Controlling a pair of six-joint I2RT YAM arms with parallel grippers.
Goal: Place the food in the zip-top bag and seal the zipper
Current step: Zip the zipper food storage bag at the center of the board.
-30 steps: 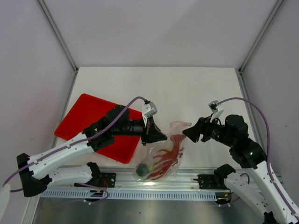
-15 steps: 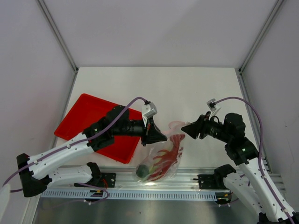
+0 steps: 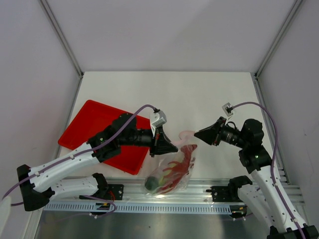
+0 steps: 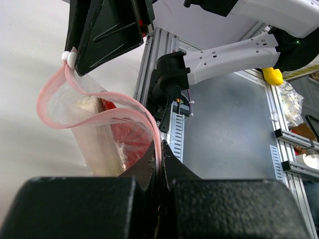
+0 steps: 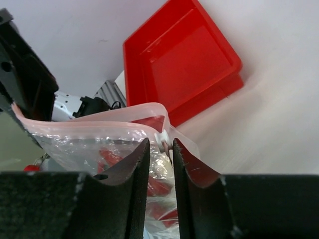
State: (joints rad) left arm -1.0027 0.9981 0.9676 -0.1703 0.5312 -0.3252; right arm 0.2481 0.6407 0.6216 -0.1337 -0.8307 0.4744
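Note:
The clear zip-top bag (image 3: 172, 167) hangs between my two grippers near the table's front edge. Inside it are the red lobster (image 3: 182, 165) and the dark-green fruit (image 3: 150, 183). The leek (image 4: 92, 137) shows through the plastic in the left wrist view. My left gripper (image 3: 174, 147) is shut on the pink zipper strip (image 4: 55, 94) at the bag's left end (image 4: 160, 149). My right gripper (image 3: 197, 134) grips the zipper's small white slider (image 5: 162, 137) at the other end. The mouth between them bows open in a loop.
The red tray (image 3: 94, 124) lies at the left, partly under my left arm, and shows behind the bag in the right wrist view (image 5: 184, 55). The aluminium rail with the arm bases (image 3: 164, 199) runs along the front edge, just below the bag.
My right arm has swung and straightened, and its gripper has risen slightly at the bag's right end. My left gripper has held its grip on the strip.

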